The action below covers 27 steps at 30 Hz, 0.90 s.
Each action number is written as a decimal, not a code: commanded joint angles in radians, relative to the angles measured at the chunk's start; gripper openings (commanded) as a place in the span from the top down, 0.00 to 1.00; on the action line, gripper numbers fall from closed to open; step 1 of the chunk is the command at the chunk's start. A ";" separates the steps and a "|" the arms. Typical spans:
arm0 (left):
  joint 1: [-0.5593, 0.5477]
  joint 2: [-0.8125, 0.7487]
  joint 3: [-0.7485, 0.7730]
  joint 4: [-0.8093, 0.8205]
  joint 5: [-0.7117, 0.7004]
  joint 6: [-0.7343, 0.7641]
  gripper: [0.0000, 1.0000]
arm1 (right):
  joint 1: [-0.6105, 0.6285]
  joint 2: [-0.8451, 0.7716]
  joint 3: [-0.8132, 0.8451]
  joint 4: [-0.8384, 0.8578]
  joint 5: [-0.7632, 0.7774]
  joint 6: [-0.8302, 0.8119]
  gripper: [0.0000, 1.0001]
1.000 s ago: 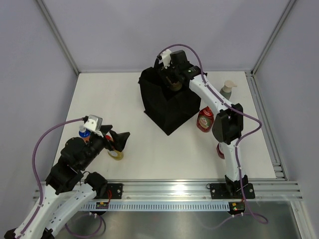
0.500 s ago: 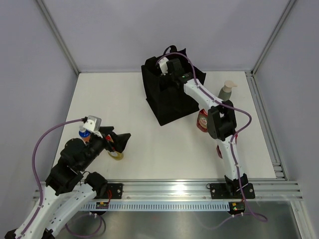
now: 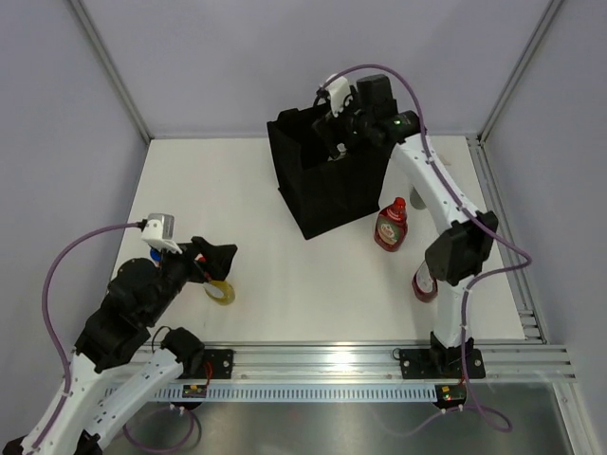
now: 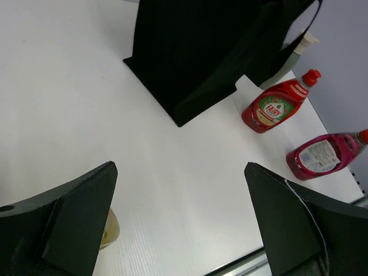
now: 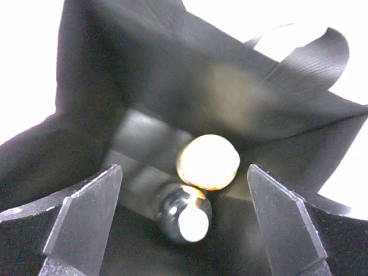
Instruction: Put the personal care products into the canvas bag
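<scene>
Right wrist view, looking straight down into the boxy black fabric tote bag [image 5: 115, 86]: the right gripper [image 5: 183, 171] hangs over the open mouth, its two dark wedge-shaped fingers [image 5: 86, 213] spread wide with nothing between them, touching neither cloth nor bottle. Below the gap, on the bag's floor, lie a rounded cream plastic bottle [image 5: 208, 162] and, just beside it, a dark bottle with a pale top [image 5: 185, 214]; blur hides whether the two touch. In the top external view the same gripper [image 3: 334, 133] sits above the far rim of the tote [image 3: 322, 190], which stands upright on the matte white table [image 3: 190, 190]. Just beside the bag's right side stands a glossy dark red plastic bottle with a red cap [image 3: 390, 227]. Nearer the arm bases is a translucent pink-red bottle [image 3: 424, 282], partly hidden by the right arm. The left gripper [image 3: 220, 261], well apart from the bag at the table's near left, is likewise wide open and empty, with a small yellow bottle [image 3: 221, 291] just beside its fingertips. The left wrist view shows that yellow bottle [image 4: 109, 230] at the inner edge of one finger, contact impossible to tell, and a grey-green pump bottle [image 4: 306, 41] behind the tote's far corner
</scene>
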 commanded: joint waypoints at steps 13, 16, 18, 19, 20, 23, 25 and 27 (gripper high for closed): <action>-0.001 0.210 0.201 -0.497 -0.280 -0.374 0.05 | 0.005 -0.837 -0.514 -0.017 -0.537 0.122 0.01; 0.000 0.237 0.159 -0.502 -0.301 -0.432 0.07 | -0.002 -0.966 -0.697 -0.029 -0.551 0.065 0.01; 0.000 0.268 0.158 -0.540 -0.330 -0.477 0.07 | -0.006 -1.014 -0.793 -0.056 -0.542 0.045 0.00; 0.000 0.280 0.150 -0.542 -0.341 -0.503 0.07 | -0.007 -1.030 -0.826 -0.050 -0.540 0.045 0.01; -0.001 0.303 0.144 -0.519 -0.339 -0.509 0.07 | -0.007 -1.061 -0.860 -0.037 -0.543 0.045 0.00; -0.001 0.332 0.106 -0.429 -0.298 -0.502 0.06 | -0.016 -1.090 -0.955 -0.007 -0.564 0.048 0.01; -0.001 0.384 0.092 -0.412 -0.298 -0.541 0.06 | -0.029 -1.103 -0.999 0.010 -0.583 0.053 0.00; -0.001 0.461 0.086 -0.431 -0.318 -0.583 0.06 | -0.047 -1.116 -1.033 0.033 -0.598 0.060 0.00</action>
